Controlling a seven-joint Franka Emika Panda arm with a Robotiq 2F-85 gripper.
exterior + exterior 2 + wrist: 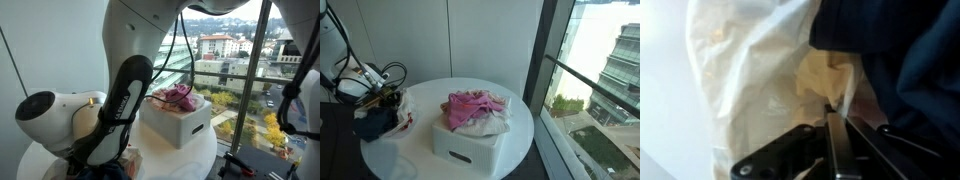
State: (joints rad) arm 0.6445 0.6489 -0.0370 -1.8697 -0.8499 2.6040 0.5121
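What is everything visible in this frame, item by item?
table: one, white, round, beside the window
box: one, white, mid-table
pink cloth: one, pink, heaped on the box
dark cloth: one, navy, at the table edge by the gripper
plastic bag: one, white, against the dark cloth
window: one, clear, buildings outside
arm: one, white and black, over the table
gripper: one, black, shut, tips at the plastic bag

pincer [829,112] pinched shut at white plastic bag, dark blue cloth [910,50] at right.
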